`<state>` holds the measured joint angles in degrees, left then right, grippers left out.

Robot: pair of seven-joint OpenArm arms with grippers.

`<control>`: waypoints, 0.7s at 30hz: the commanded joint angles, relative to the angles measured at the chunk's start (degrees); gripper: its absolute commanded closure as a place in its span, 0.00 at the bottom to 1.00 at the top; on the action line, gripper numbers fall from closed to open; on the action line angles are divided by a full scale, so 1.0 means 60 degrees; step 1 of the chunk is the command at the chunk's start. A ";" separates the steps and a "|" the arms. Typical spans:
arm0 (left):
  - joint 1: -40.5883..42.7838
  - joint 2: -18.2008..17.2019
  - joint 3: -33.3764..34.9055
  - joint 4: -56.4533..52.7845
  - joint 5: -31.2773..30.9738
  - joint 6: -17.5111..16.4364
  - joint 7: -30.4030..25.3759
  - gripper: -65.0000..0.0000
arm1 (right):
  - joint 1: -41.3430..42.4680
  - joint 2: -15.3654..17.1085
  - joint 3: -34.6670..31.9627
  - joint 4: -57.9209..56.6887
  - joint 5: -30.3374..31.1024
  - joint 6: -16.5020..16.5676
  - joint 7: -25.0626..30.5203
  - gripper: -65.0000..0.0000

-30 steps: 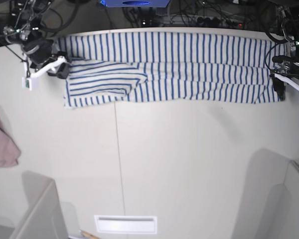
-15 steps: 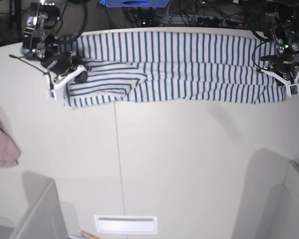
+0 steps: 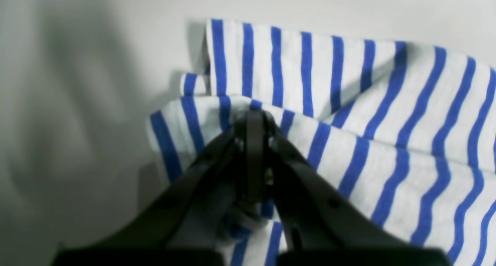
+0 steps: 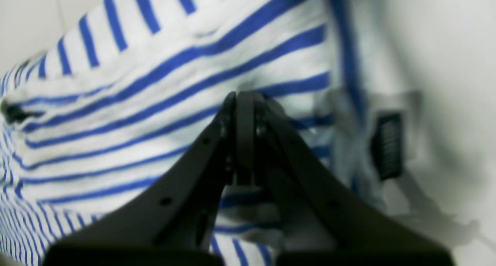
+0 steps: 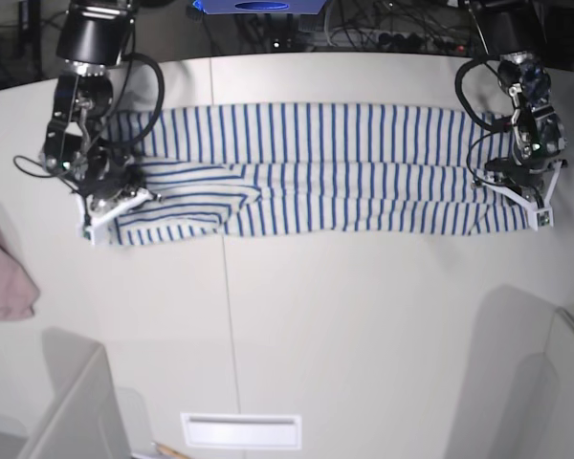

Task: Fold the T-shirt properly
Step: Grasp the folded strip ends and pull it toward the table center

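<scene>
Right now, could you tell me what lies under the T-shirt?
The T-shirt lies spread on the pale table, which shows all around it. Whatever else might sit beneath the cloth is covered and cannot be seen.

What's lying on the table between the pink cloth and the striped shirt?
Nothing: in the base view, bare table separates the pink cloth from the T-shirt.

A soft white cloth T-shirt (image 5: 344, 172) with thin blue stripes lies rumpled on a smooth, matt off-white table (image 5: 364, 325). Its knit weave looks fine and slightly fuzzy in the wrist views. The left gripper (image 3: 254, 117) and right gripper (image 4: 244, 97) show matt black plastic fingers with small holes. A dusty-pink cloth (image 5: 5, 277), dull and soft-looking, sits at the table's edge.
</scene>
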<state>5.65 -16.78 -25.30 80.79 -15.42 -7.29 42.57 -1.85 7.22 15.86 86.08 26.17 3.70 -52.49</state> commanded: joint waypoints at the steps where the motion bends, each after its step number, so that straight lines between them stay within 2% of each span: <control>1: -0.0290 -0.0157 -0.0128 0.0358 -0.0060 0.0050 0.0327 1.00 | 0.0139 0.0107 0.0046 0.0415 0.0070 -0.0009 0.0111 1.00; 3: -0.0509 -0.0157 -0.0128 0.0945 -0.0075 0.0050 0.0942 1.00 | 0.0095 0.0034 -0.0027 0.1001 0.0070 0.0005 0.0111 1.00; 8: -0.0539 -0.0157 -0.0201 0.2879 -0.0089 0.0050 0.1733 1.00 | -0.0344 -0.0420 -0.0042 0.3052 0.0085 0.0005 0.0111 1.00; 10: -0.0524 -0.0127 -0.0670 0.3523 -0.0177 0.0006 0.2217 1.00 | -0.0710 -0.0508 -0.0042 0.3902 0.0085 0.0005 0.0111 1.00; 11: -0.0495 -0.0127 -0.0934 0.3743 -0.0412 -0.0170 0.2407 1.00 | -0.0886 -0.0596 -0.0057 0.4210 0.0085 0.0005 0.0111 1.00; 15: 0.0091 -0.0171 -0.2487 0.3875 -0.2111 -0.1620 0.2686 1.00 | -0.1736 -0.0728 -0.0057 0.4752 0.0085 0.0005 0.0184 1.00; 19: 0.0692 -0.0186 -0.3483 0.3860 -0.2478 -0.1972 0.2657 1.00 | -0.2293 -0.0786 -0.0042 0.4737 0.0085 0.0005 0.0199 1.00; 21: 0.0824 -0.0186 -0.3879 0.3846 -0.2492 -0.2338 0.2657 1.00 | -0.2425 -0.0786 -0.0042 0.4737 0.0085 0.0005 0.0199 1.00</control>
<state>11.20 -16.67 -48.36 102.91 -29.45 -21.43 59.83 -16.91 2.17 15.42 113.51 26.06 3.46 -52.49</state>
